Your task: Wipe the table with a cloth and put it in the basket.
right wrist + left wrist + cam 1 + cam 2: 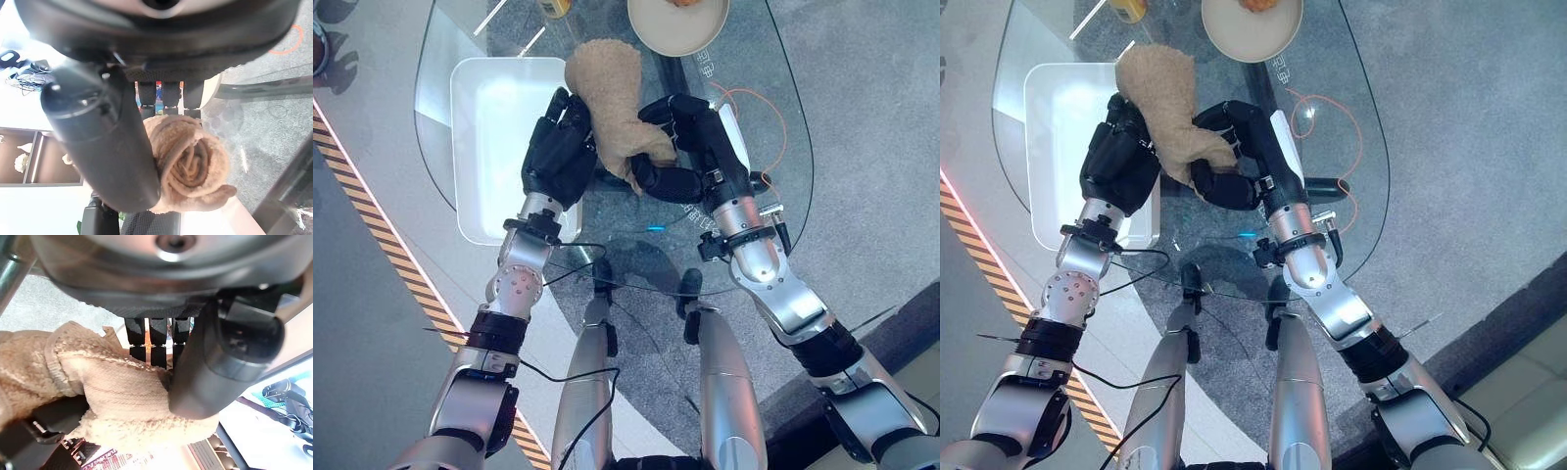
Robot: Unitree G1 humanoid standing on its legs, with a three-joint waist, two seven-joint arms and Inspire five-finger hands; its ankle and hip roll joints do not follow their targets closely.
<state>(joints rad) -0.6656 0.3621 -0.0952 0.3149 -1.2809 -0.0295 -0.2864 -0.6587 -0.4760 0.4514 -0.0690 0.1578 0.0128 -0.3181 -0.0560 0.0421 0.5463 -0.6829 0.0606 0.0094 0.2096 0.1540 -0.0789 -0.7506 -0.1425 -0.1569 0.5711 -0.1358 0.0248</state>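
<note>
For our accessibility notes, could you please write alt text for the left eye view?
Both robot hands grip a tan cloth above a glass table: left hand, right hand. A white basket sits at the left; a cream bowl at the far edge.

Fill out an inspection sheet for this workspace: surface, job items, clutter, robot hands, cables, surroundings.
Surface: oval glass table, see-through to the grey floor.
Job items: tan cloth, bunched and held up between both hands; white basket on the table's left part, nothing seen inside.
Clutter: cream bowl at the far edge, with something orange in it; a yellowish item beside it, cut off by the view.
Robot hands: left robot hand against the cloth's left side, fingers curled on it; right robot hand closed round the cloth's lower end.
Cables: thin orange cable looping at the table's right.
Surroundings: striped floor tape on the left.
</note>
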